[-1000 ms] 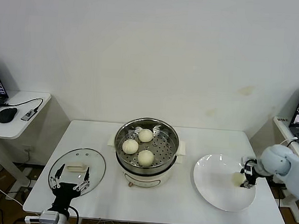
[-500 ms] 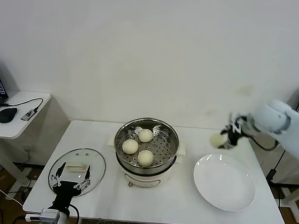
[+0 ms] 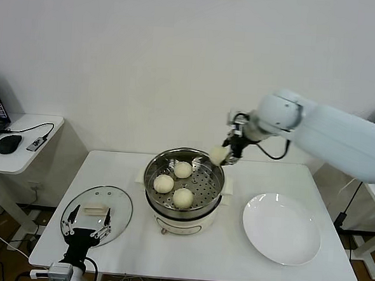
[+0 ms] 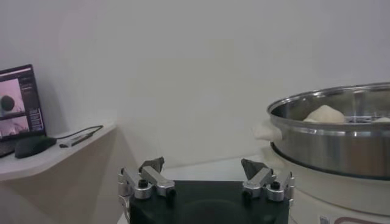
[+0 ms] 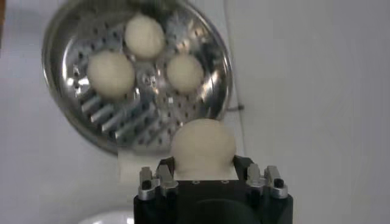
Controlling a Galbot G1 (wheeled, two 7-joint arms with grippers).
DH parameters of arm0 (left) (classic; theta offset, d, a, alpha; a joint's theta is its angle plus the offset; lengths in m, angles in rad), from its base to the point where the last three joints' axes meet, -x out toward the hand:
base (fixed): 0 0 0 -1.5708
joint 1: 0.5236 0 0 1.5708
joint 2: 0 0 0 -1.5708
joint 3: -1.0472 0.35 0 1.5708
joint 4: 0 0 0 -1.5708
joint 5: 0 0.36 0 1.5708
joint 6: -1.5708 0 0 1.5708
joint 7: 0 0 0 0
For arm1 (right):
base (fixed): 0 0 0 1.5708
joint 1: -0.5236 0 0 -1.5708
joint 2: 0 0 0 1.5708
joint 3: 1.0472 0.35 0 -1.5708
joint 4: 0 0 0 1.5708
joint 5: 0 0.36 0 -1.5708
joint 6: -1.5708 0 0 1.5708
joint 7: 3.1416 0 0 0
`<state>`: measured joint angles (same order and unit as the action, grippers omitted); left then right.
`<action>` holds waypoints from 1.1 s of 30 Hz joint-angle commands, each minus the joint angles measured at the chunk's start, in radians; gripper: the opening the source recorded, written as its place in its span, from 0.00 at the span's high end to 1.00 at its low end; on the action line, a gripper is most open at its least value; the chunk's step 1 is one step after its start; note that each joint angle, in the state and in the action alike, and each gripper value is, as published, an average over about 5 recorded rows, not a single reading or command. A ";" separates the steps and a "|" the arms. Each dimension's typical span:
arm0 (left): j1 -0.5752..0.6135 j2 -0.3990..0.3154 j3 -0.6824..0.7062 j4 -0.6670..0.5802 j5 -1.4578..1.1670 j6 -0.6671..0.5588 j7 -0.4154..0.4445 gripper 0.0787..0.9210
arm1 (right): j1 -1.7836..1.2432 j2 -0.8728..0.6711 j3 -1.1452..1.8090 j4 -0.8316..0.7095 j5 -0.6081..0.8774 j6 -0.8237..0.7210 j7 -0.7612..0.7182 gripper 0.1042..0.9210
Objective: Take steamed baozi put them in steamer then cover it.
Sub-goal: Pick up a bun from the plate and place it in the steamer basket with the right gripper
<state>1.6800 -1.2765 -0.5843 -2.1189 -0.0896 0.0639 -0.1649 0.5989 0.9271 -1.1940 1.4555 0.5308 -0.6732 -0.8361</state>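
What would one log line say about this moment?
right gripper: holds fourth baozi above steamer rim | steamer: three baozi inside, uncovered | left gripper: open, idle near lid

The held baozi [image 5: 203, 141] has its lower part hidden behind the right gripper [image 5: 208, 173] body, so the fingertips' contact with it cannot be seen. In the head view that baozi [image 3: 220, 155] is small beside the steamer [image 3: 185, 154] rim, its grip unclear. In the left wrist view the steamer [image 4: 332, 137] is cut off by the picture's edge, its wall hiding most of a bun [image 4: 325, 114]. The left gripper [image 3: 87, 227] is partly cut off below the lid [image 3: 97, 207].
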 commanded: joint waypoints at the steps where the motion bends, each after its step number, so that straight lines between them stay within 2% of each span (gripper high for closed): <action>1: 0.003 -0.002 -0.002 -0.001 0.000 -0.002 -0.001 0.12 | -0.046 0.220 -0.053 -0.101 0.044 -0.027 0.027 0.39; 15: 0.001 -0.010 0.000 -0.002 -0.001 -0.004 -0.002 0.12 | -0.130 0.208 -0.082 -0.148 -0.108 -0.007 -0.001 0.39; 25: 0.001 -0.008 -0.001 0.001 -0.002 -0.007 -0.003 0.12 | -0.174 0.200 -0.064 -0.169 -0.150 0.003 0.000 0.39; 28: 0.001 -0.009 -0.001 0.001 -0.002 -0.008 -0.003 0.12 | -0.180 0.194 -0.051 -0.166 -0.147 0.008 0.005 0.34; 33: -0.002 -0.011 0.001 0.006 -0.001 -0.007 -0.003 0.12 | -0.167 0.153 -0.008 -0.120 -0.151 0.022 -0.003 0.18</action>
<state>1.6782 -1.2867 -0.5841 -2.1158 -0.0908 0.0565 -0.1680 0.4403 1.0997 -1.2328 1.3107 0.4015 -0.6576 -0.8348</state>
